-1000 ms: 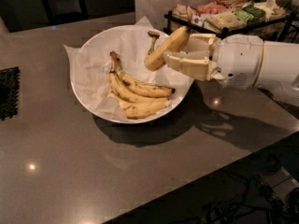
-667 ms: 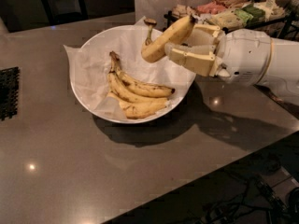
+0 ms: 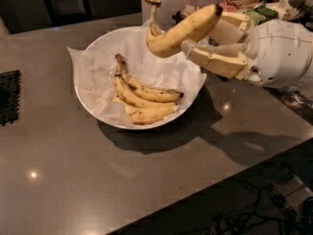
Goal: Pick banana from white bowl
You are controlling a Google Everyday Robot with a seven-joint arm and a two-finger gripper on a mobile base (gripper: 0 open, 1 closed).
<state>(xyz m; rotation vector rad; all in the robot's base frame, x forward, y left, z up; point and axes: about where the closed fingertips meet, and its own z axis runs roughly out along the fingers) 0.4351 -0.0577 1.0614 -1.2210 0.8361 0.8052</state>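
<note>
The banana [image 3: 178, 33] is thick, curved and yellow, with a long stem ending in a dark knob at the top. It hangs in the air above the right rim of the white bowl [image 3: 93, 106]. My gripper [image 3: 208, 35] comes in from the right and is shut on the banana near its dark tip, one cream finger [image 3: 215, 62] below it and the other behind. The bowl is lined with crinkled white paper [image 3: 88, 67] and holds a bunch of smaller speckled bananas [image 3: 142, 99].
The bowl stands on a grey-brown counter [image 3: 73, 180]. A black mat [image 3: 9, 97] lies at the left edge. Packaged snacks [image 3: 254, 6] crowd the back right. The counter's front edge runs diagonally at lower right, with cables [image 3: 244, 214] on the floor below.
The gripper has lifted the banana higher and clear of the bowl. The banana's stem now points up. The smaller bananas have stayed in place.
</note>
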